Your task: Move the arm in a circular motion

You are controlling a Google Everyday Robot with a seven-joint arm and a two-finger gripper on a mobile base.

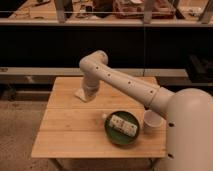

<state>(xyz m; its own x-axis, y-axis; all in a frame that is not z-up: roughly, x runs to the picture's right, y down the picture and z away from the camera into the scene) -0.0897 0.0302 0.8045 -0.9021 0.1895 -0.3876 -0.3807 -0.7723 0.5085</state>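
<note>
The arm (125, 85) reaches over the worktop (70, 135). Its gripper (89, 95) points down at 10 o'clock from the green bowl (108, 131), fingers closed, beside one small white object (80, 94) in the image; contact is unclear. The one bowl holds one wrapped packet (123, 125), and one white cup (150, 121) stands at its 3 o'clock.

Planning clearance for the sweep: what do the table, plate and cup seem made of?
Table: pale wood, matte, plank seams show. Plate: dark green, faint sheen, plastic or ceramic, unclear which. Cup: plain white, probably paper or plastic. The hand hangs over the table's far left.
</note>
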